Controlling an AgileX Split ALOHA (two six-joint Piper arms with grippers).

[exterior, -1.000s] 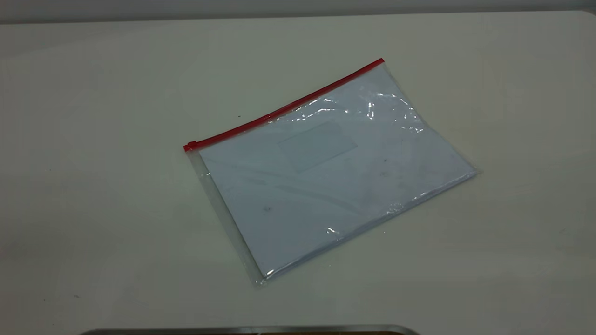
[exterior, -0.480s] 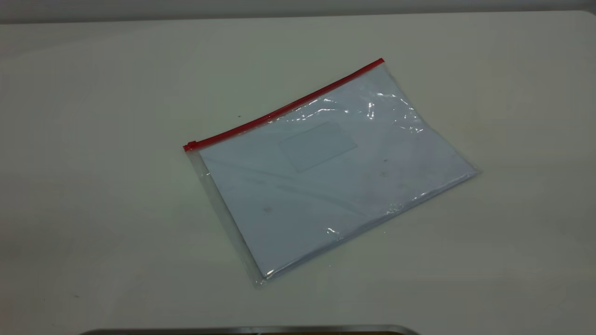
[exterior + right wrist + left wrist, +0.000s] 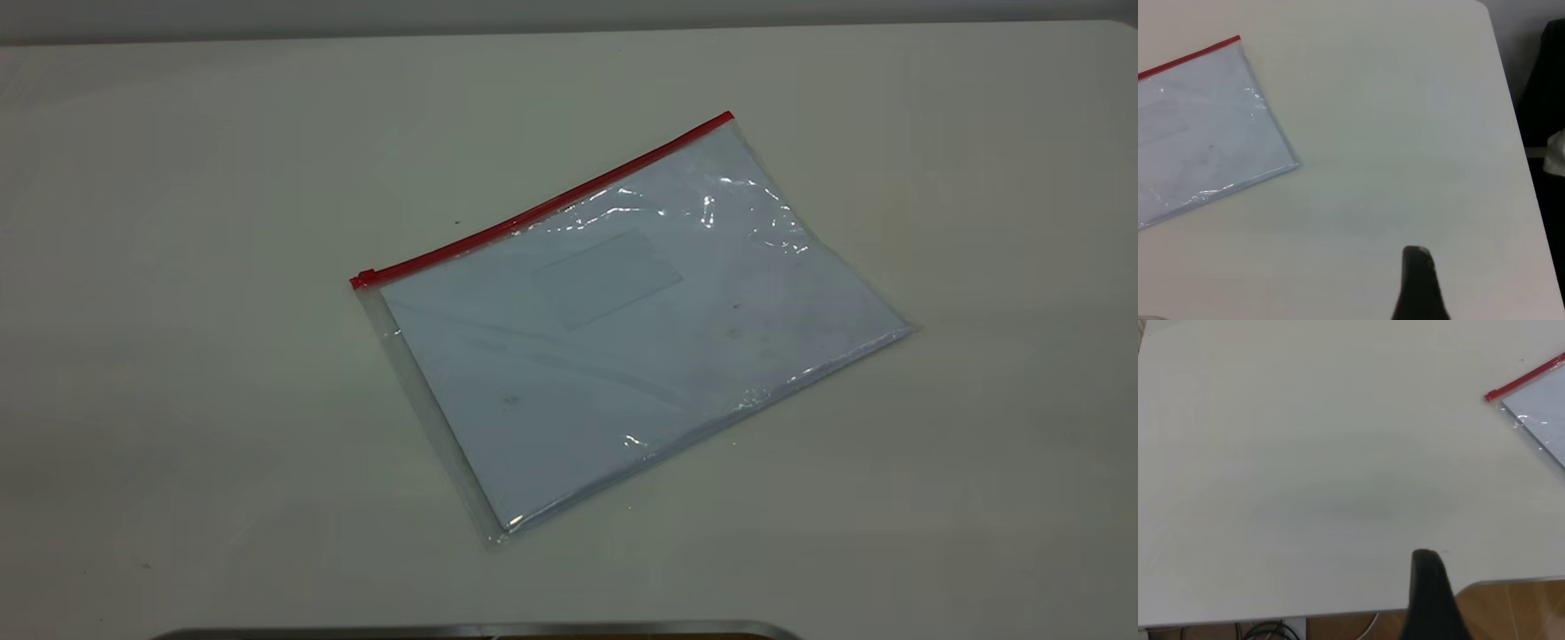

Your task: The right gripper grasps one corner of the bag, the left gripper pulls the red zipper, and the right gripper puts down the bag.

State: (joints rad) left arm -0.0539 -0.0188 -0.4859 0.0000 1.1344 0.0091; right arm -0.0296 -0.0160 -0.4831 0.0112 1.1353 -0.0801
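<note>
Clear plastic forms the bag (image 3: 622, 329), which is lying flat near the middle of the white table (image 3: 178, 400), turned at an angle, with white paper sheets (image 3: 569, 391) showing through it. A faint rectangular label pocket (image 3: 607, 277) is sitting on its upper face; no writing can be read on it. The red zipper (image 3: 542, 209) is running along the far long edge, its slider tab (image 3: 363, 279) resting at the left corner. Neither arm is appearing in the exterior view. The left gripper (image 3: 1431, 600) is hanging over the table edge, well apart from the bag's zipper corner; the right gripper (image 3: 1418, 283) is hanging over bare table, well apart from the bag's near corner. Only one dark finger of each is showing, so their opening cannot be told; neither is holding anything.
</note>
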